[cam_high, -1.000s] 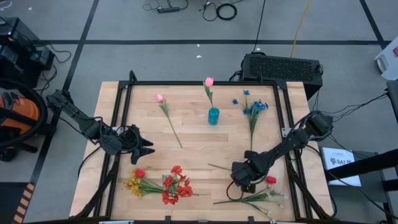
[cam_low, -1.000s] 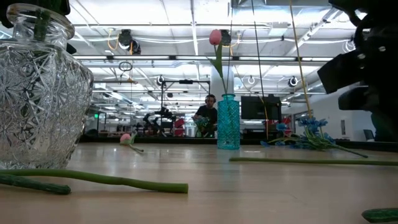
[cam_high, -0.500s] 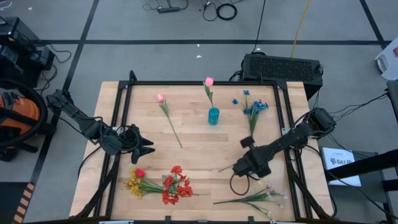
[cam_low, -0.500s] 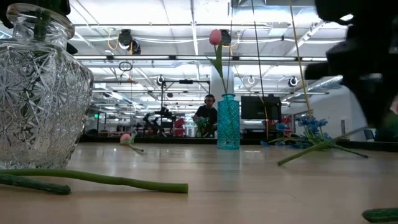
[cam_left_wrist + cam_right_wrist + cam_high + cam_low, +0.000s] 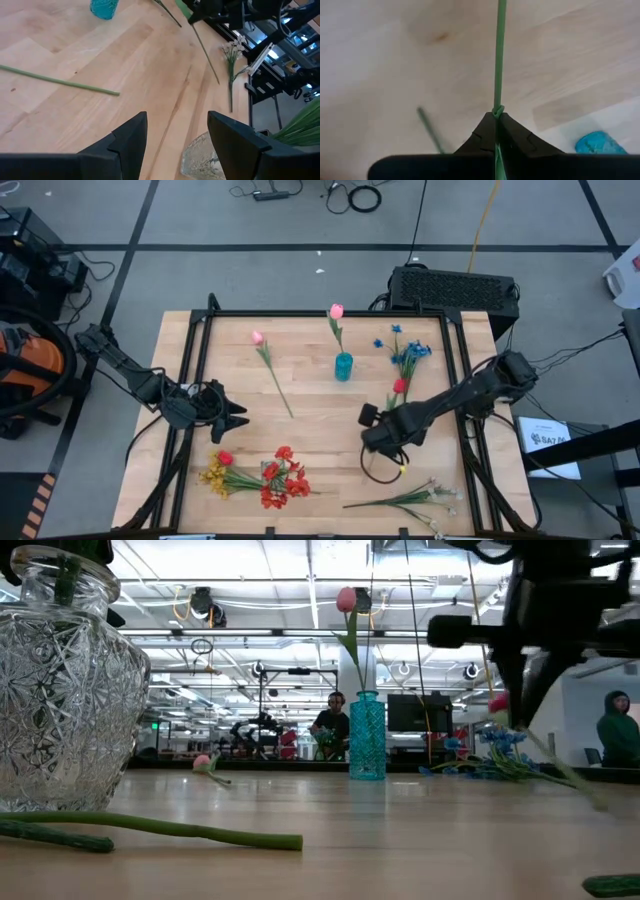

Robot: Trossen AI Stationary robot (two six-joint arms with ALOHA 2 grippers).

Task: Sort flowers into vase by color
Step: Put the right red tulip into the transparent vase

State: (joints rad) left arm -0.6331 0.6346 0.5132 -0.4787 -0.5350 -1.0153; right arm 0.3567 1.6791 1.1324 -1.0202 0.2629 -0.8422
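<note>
1. The right gripper (image 5: 372, 432) hangs above the middle-right of the pale wooden table (image 5: 310, 430), its two dark fingers (image 5: 490, 131) pressed together on the thin green stem of a red tulip (image 5: 400, 386).
2. The tulip is off the wood; its red head points toward the far right of the table, close to the blue spray of flowers (image 5: 405, 355) lying there. In the low view the bloom (image 5: 498, 703) shows a little above the blue blossoms behind it.
3. The small teal glass vase (image 5: 343, 366) stands upright near the far middle of the table and holds one pink tulip (image 5: 336, 311).
4. A second pink tulip (image 5: 257, 337) lies flat to the vase's left, its stem running toward the table's middle.
5. Near the front edge lie a yellow bunch (image 5: 214, 477), a red tulip head (image 5: 225, 458) and a red cluster (image 5: 281, 480), touching one another.
6. Small white blooms on green stems (image 5: 415, 498) lie at the front right.
7. The left gripper (image 5: 232, 413) waits at the table's left side, fingers spread and holding nothing.
8. A cut clear glass vase (image 5: 65, 690) stands close to the low camera, green stems lying before it.
</note>
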